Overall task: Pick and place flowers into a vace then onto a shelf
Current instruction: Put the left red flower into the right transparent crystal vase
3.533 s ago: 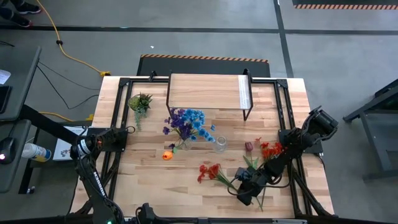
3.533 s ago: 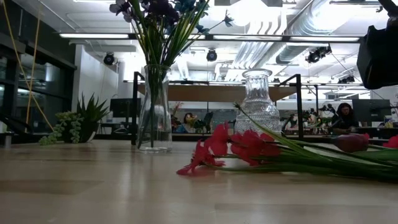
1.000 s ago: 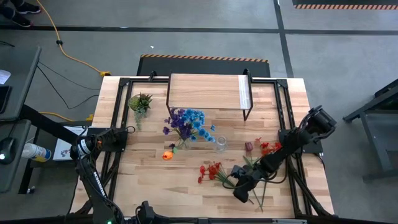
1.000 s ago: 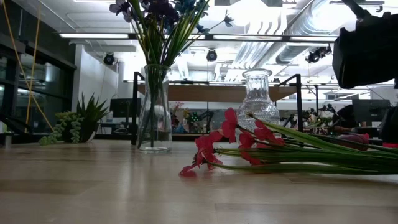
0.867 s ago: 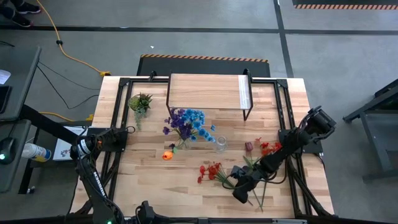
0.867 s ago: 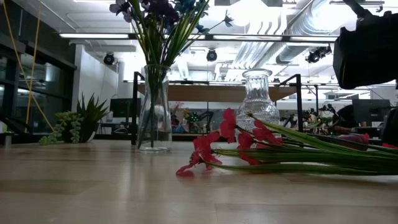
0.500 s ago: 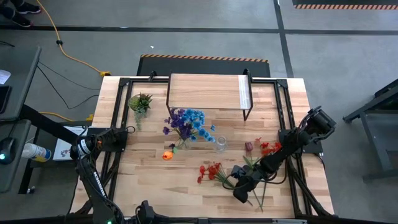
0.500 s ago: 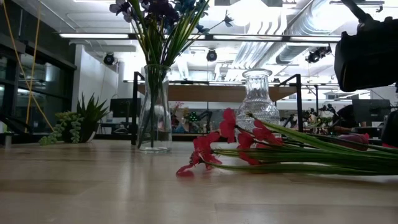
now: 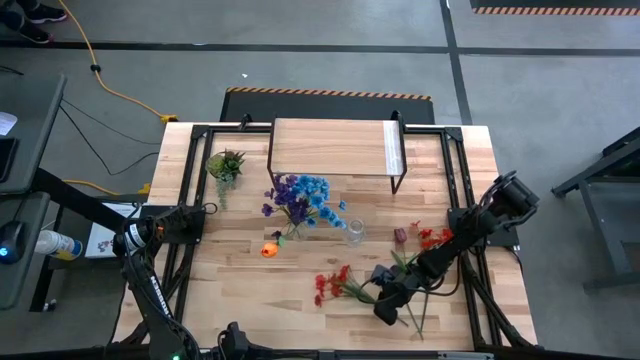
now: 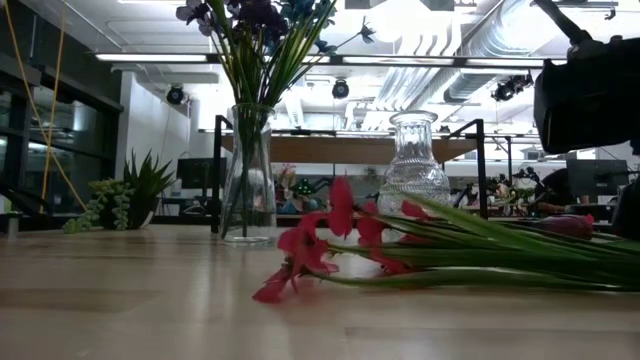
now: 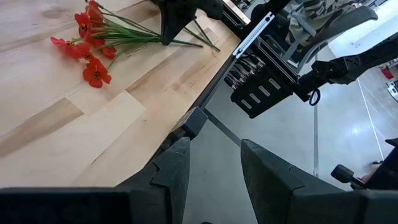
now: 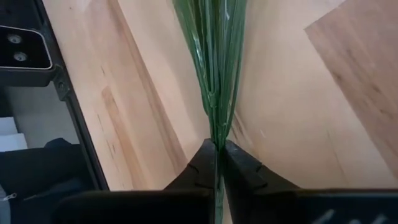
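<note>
Green stems are pinched flat between my right pincer's (image 12: 216, 163) two dark fingers in the right wrist view, so it is closed on the red flowers (image 9: 333, 283). From above, that pincer (image 9: 385, 297) sits low and right of centre in the frame, with the red blooms fanned out to its left on the bench (image 9: 240, 290). In the low view those red flowers (image 10: 315, 245) lie low across the middle, stems running off to the right.

My left pincer (image 11: 214, 180) waits at the left edge of the bench, in the lower left of the high view (image 9: 205, 210); its fingers stand partly apart with nothing between them.

Blue and purple flowers (image 9: 300, 196) already stand in a tall clear vase (image 10: 248, 175), near the middle of the high view. A second, shorter patterned glass vase (image 9: 354, 232) stands empty just right of it. An orange flower (image 9: 269, 249) lies below and left of the blue bunch. A dark maroon bloom (image 9: 400, 235) and more red blooms (image 9: 433, 239) lie to the right, near the right arm.

At the top centre of the high view I see the shelf (image 9: 330, 148), bare. A small green spiky plant (image 9: 226, 162) sits to its left.
</note>
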`<state>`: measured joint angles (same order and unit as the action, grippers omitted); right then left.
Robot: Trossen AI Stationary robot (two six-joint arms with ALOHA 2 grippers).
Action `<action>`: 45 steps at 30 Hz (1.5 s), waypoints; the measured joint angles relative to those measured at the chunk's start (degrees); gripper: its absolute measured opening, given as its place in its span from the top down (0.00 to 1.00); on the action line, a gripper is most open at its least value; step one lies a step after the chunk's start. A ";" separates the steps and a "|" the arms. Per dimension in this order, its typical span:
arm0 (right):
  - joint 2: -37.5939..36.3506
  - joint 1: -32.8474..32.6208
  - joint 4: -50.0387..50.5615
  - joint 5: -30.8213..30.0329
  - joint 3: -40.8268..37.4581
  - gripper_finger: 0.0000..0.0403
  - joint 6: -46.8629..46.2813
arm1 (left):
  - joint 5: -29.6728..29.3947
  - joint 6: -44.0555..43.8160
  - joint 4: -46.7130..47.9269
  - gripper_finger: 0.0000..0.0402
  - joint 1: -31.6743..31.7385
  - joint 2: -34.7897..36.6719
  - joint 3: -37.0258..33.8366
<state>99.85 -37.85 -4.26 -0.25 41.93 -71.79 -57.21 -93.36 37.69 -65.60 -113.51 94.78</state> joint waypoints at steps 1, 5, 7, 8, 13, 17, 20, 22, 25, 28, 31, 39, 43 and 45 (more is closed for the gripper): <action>0.04 0.02 -0.78 0.53 0.00 0.99 -0.12 | 0.00 0.00 0.00 0.56 0.01 0.00 0.00; 0.22 -0.02 -4.07 1.97 -0.17 0.99 -0.09 | 0.00 0.00 0.00 0.56 0.00 0.00 0.00; 0.27 -0.02 -5.37 2.65 -0.20 0.99 -0.03 | 0.02 0.00 -0.04 0.56 0.00 0.00 0.00; 0.15 -0.02 -6.27 2.77 -0.20 0.99 0.02 | 0.05 0.00 -0.04 0.56 0.00 0.00 0.00; -1.37 -0.03 -8.21 2.15 -0.19 1.00 -0.04 | 0.85 0.00 -0.12 0.56 0.00 -0.01 0.00; -4.71 -0.02 -8.55 -0.24 -0.13 1.00 0.19 | 1.26 0.00 -0.09 0.56 0.00 0.00 0.00; -8.03 -0.02 -8.52 -2.68 -0.13 1.00 0.28 | 1.29 0.00 -0.09 0.56 0.00 0.00 0.00; -10.48 -0.02 -8.65 -4.43 -0.11 1.00 0.77 | 1.29 0.00 -0.07 0.56 0.00 0.00 0.00; -14.15 -0.02 -8.66 -7.13 -0.11 1.00 1.77 | 1.21 0.00 -0.06 0.56 0.00 0.00 0.00; -17.80 -0.02 -8.76 -9.75 -0.11 1.00 3.42 | 1.20 0.00 -0.02 0.56 0.00 -0.02 0.00; -21.36 -0.02 -8.93 -11.53 -0.09 1.00 4.95 | 1.18 0.00 -0.02 0.56 0.00 0.00 0.00; -25.57 -0.35 -5.91 -13.15 6.79 1.00 12.30 | 0.63 -0.15 -0.04 0.56 0.08 0.00 0.00; -25.55 -0.46 1.71 -13.33 14.52 1.00 17.60 | 0.41 -0.13 -0.07 0.56 0.55 0.00 0.00; -25.55 -0.48 6.70 -13.36 19.06 1.00 20.57 | 0.01 -0.11 -0.04 0.56 1.09 0.00 0.00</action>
<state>74.30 -38.33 2.44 -13.60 60.99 -51.22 -57.20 -93.47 37.65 -64.52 -113.51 94.78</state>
